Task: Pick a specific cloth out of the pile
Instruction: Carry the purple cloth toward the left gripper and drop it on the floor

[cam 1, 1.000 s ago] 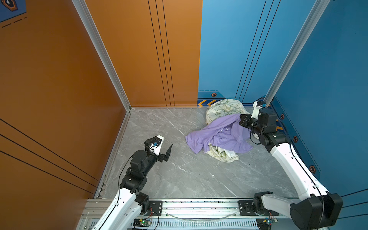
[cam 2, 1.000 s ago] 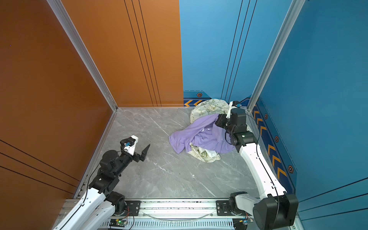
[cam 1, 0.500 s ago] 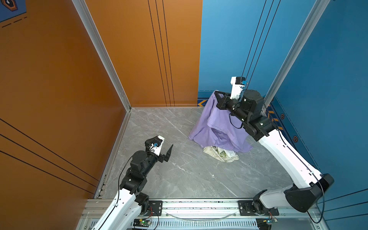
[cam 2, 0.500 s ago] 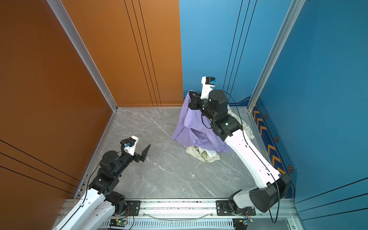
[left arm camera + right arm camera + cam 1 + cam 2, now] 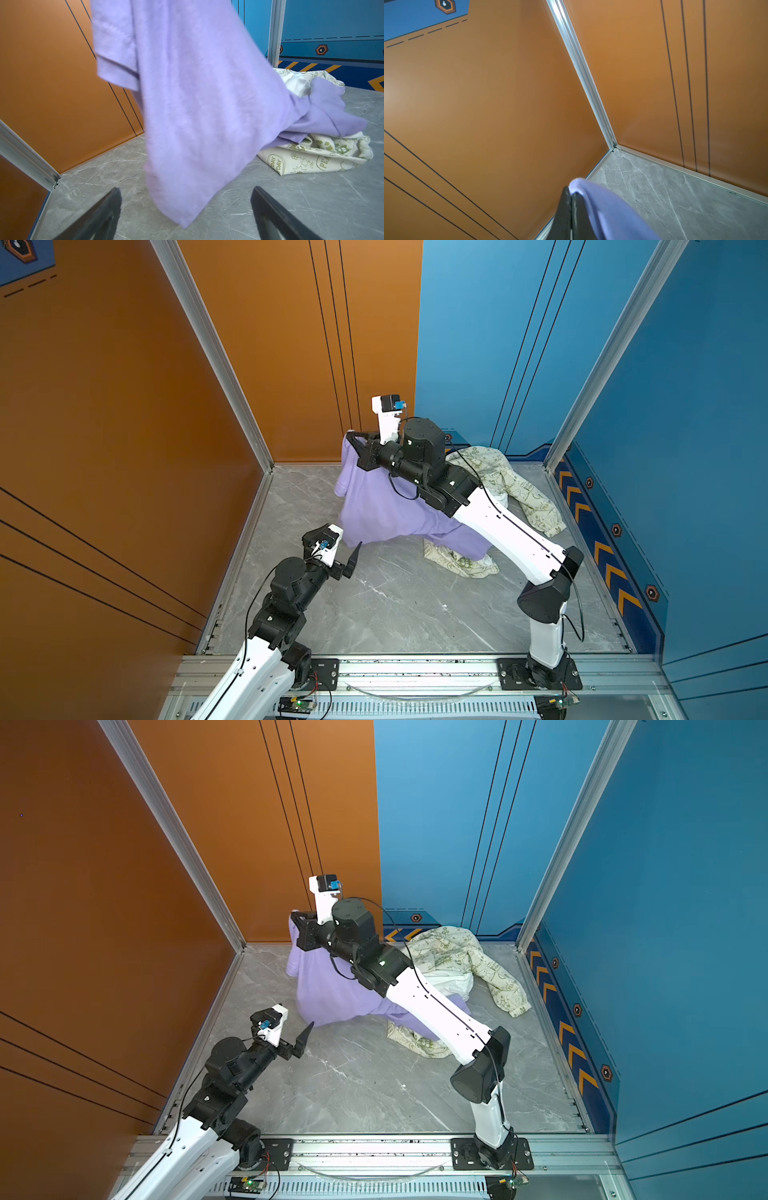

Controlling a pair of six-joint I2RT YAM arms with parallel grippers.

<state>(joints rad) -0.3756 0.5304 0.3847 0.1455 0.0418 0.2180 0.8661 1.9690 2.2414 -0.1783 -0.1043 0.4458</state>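
Observation:
The lavender cloth (image 5: 374,506) (image 5: 328,990) hangs in a long drape from my right gripper (image 5: 351,435) (image 5: 295,915), which is shut on its top edge high above the floor, left of its middle. In the right wrist view the fingers (image 5: 566,207) pinch a fold of the cloth (image 5: 608,212). The cloth's trailing end rests on the pile (image 5: 519,485) (image 5: 469,952), a cream green-printed cloth with a white cloth (image 5: 453,982). My left gripper (image 5: 338,556) (image 5: 186,190) is open, well above the floor, just in front of the cloth's hanging corner (image 5: 197,104).
Orange walls (image 5: 124,448) close the left and back, blue walls (image 5: 685,448) the right. A metal corner post (image 5: 216,364) stands behind the left arm. The grey marble floor (image 5: 395,605) stretches to the front rail (image 5: 415,668).
My right gripper has lifted the lavender cloth off the pile and carried it up and to the left, towards the orange wall. The left arm has stayed still and open.

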